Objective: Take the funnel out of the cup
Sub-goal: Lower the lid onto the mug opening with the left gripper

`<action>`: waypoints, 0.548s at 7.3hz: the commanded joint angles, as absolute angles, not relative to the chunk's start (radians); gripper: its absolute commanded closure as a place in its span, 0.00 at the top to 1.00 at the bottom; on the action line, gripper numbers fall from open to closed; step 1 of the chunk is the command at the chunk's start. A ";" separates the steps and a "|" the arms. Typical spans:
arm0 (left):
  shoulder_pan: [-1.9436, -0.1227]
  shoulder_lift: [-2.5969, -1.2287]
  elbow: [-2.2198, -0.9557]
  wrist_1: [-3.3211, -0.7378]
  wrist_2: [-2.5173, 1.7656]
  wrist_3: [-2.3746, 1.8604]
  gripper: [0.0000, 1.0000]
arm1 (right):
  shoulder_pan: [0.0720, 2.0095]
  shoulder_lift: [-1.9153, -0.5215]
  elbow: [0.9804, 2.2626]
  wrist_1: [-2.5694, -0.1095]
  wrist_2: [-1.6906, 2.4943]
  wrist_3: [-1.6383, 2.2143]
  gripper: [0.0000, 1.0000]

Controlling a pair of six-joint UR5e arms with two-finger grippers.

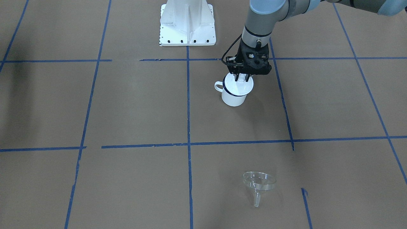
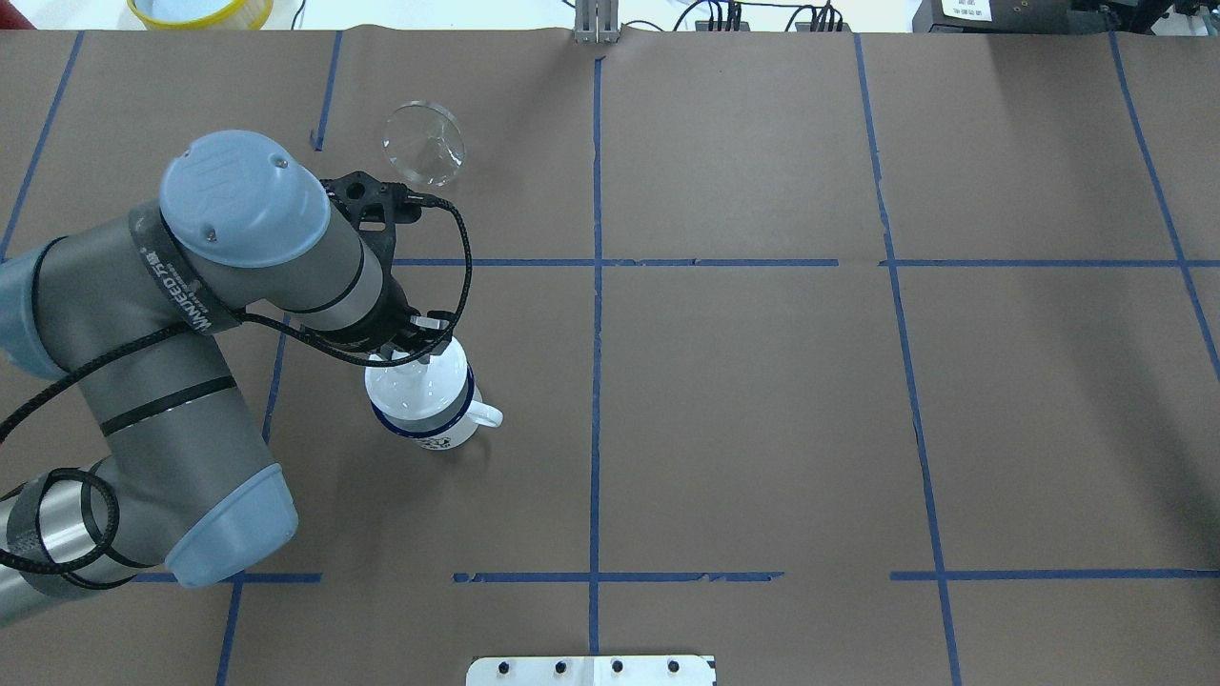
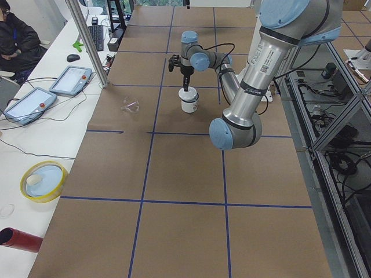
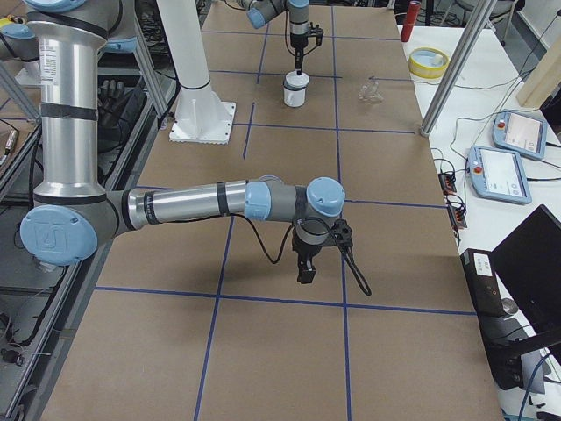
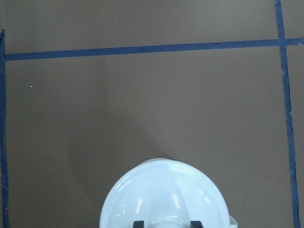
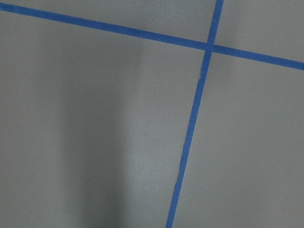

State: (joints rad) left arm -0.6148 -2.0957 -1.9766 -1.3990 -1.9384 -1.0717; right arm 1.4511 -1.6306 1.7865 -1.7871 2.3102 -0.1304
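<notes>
1. Plainly, the small clear plastic funnel (image 1: 258,185) is out of the cup; it lies on its side on the brown paper-covered tabletop (image 1: 127,105), wide mouth turned toward the robot and narrow spout pointing away from it.
2. It rests on the robot's left half, in a square of the blue tape lines (image 1: 188,105) farther from the robot than the mug's square; funnel and mug are well apart, and nothing touches the funnel.
3. A white enamel mug with a thin dark blue rim (image 1: 233,97) stands upright nearer the robot's base; its small loop handle (image 1: 218,86) points to the robot's right.
4. A round white domed lid (image 1: 246,86) sits over the mug's mouth; in the front-facing view it looks shifted toward the side away from the handle, leaving an arc of blue rim showing on the handle side.
5. The left pincer (image 1: 241,78) points straight down over the lid; the left wrist view shows its two dark fingertips (image 5: 138,223) pressed against either side of the lid's knob (image 5: 166,222), clamped on it.
6. The right pincer (image 4: 305,272) hangs above bare tabletop on the robot's right, well apart from mug and funnel; whether its fingers are apart or together I cannot tell.
</notes>
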 commanded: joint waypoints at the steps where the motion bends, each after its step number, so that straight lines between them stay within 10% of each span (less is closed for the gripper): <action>1: -0.601 -2.094 -1.976 -1.399 -1.937 -1.072 0.00 | 1.451 -1.629 1.787 -1.787 2.310 -0.130 1.00; 4: -0.592 -2.094 -1.976 -1.401 -1.936 -1.071 0.00 | 1.451 -1.631 1.787 -1.789 2.310 -0.130 1.00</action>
